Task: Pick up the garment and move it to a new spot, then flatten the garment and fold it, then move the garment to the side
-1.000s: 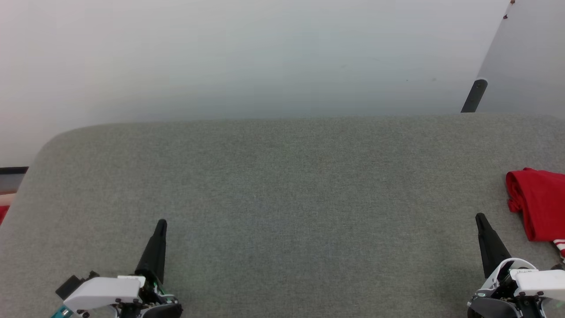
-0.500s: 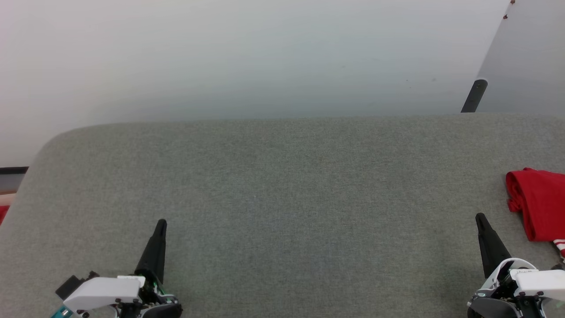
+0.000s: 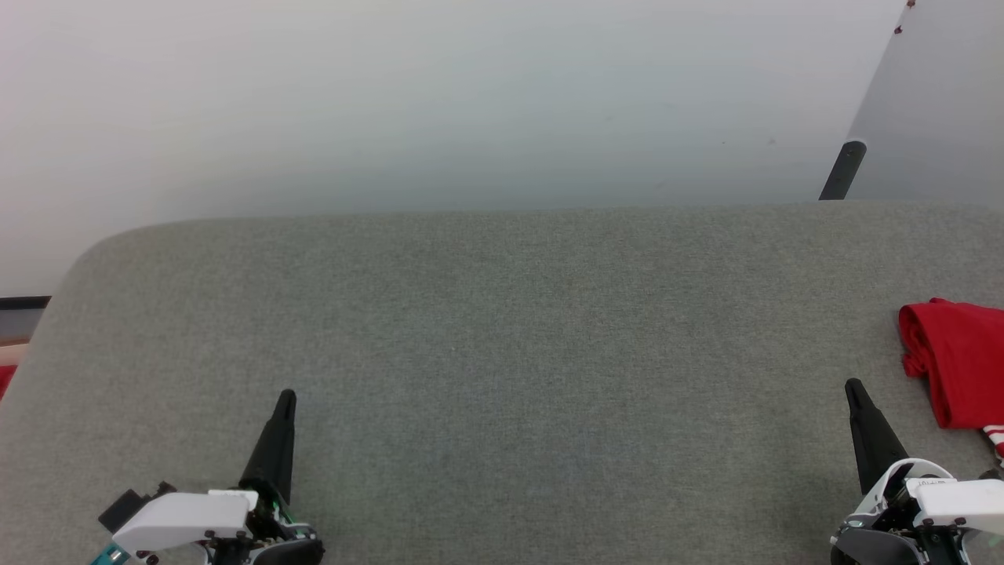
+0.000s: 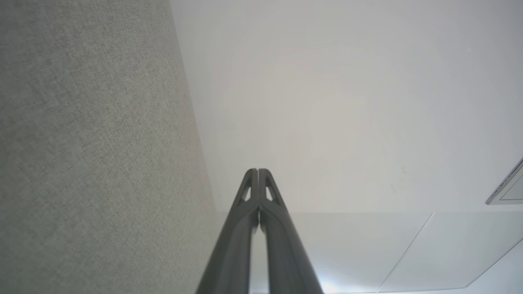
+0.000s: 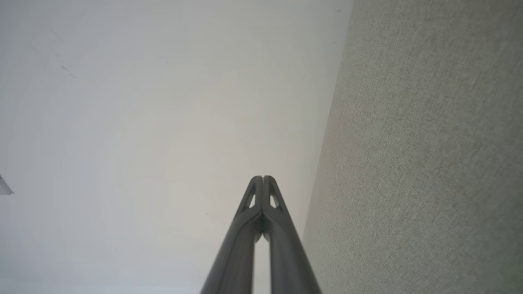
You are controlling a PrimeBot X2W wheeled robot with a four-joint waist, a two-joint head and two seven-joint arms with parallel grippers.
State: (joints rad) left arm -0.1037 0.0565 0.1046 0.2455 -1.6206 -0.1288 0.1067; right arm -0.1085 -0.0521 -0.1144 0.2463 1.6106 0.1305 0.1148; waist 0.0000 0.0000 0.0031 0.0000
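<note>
Grey woven upholstery [image 3: 502,329] is spread open ahead of both claws, its rounded corner far left of the left claw [image 3: 287,396] — fingers pressed together, as on the right claw [image 3: 852,386]. Just right of that claw the garment [image 3: 953,361] is folded — soft red folds, striped trim.

Two tools, left tool [image 3: 287,396] and right tool [image 3: 852,386], one garment [image 3: 957,361], one grey surface [image 3: 502,337]

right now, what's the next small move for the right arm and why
Probably keep the right gripper still. It is shut and empty, and the garment already lies folded at the right edge of the grey surface, nearest that arm.
</note>
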